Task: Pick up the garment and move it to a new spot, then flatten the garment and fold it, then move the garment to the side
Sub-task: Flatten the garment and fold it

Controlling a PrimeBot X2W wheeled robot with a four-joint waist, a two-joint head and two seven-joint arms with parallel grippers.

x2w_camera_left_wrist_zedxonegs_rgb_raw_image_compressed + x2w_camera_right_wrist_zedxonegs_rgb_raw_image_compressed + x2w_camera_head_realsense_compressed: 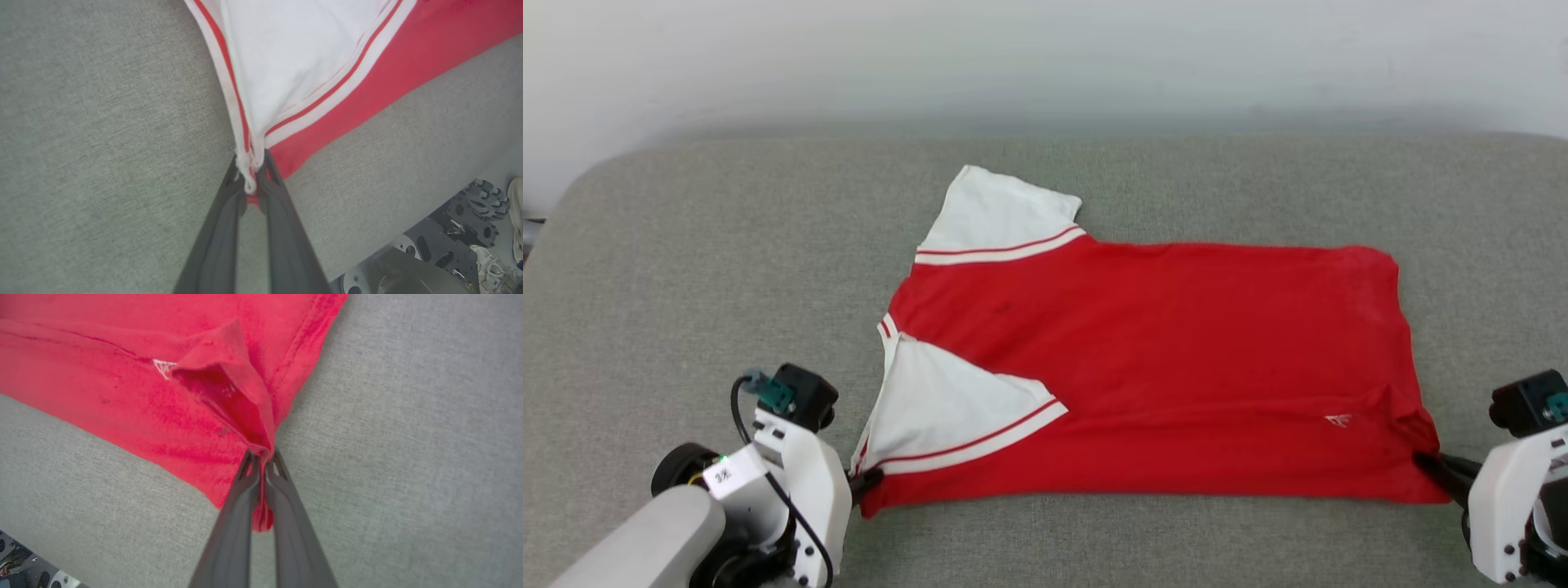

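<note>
Left gripper [251, 165], right gripper [263, 455] each pinching bunched corner; red garment [1176, 351] flat on woven grey cushion [686, 245].

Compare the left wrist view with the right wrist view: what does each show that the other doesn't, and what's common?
Left wrist view: the left gripper, jaws shut on a corner of the garment at its white sleeve with red-striped trim; dark machine parts past the grey cushion.
Right wrist view: the right gripper, jaws shut on a bunched red hem corner near the small white logo.
Both: red cloth pinched over that cushion.
</note>
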